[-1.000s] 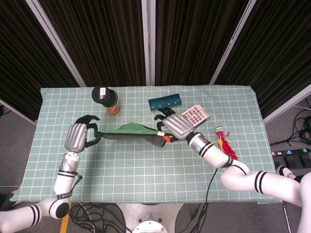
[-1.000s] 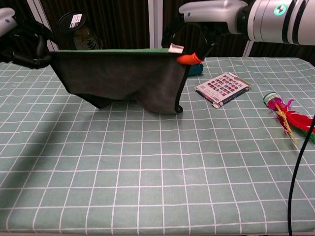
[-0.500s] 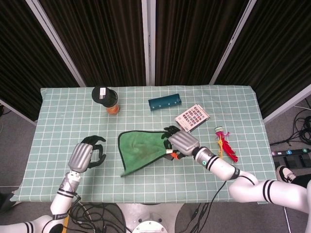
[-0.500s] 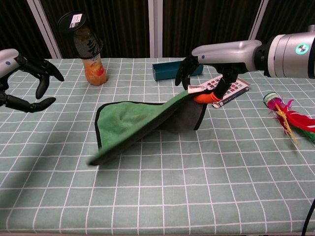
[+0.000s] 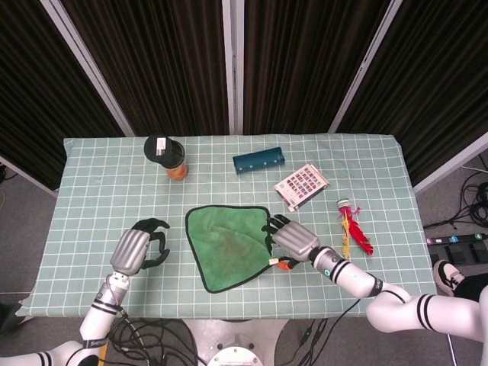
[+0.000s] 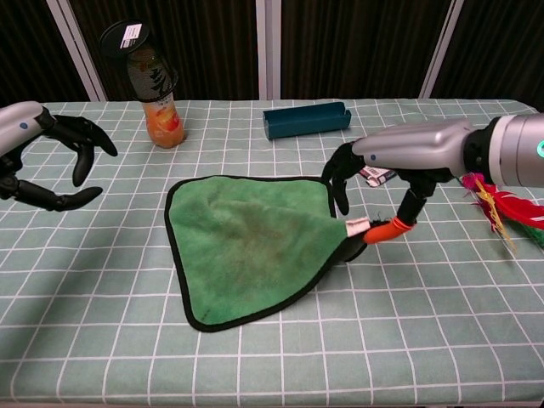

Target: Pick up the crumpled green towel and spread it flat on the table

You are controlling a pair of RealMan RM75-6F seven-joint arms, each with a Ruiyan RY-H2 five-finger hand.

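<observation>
The green towel (image 5: 229,245) (image 6: 246,242) with a dark border lies nearly flat in the middle of the table, green side up. My right hand (image 5: 293,240) (image 6: 399,157) is at its right corner and pinches that corner by the white tag, holding it slightly off the cloth so the dark underside shows there. My left hand (image 5: 136,248) (image 6: 42,127) hovers to the left of the towel, apart from it, with its fingers spread and nothing in them.
A bottle of orange drink (image 5: 168,156) (image 6: 153,85) stands at the back left. A teal case (image 5: 258,161) (image 6: 306,117) lies at the back centre. A printed booklet (image 5: 302,183) and a red feather toy (image 5: 352,227) (image 6: 501,204) lie to the right.
The towel, stretched in the air between both hands, came down toward the front and now lies spread. My left hand let go and drew back left; the right lowered with its corner.
</observation>
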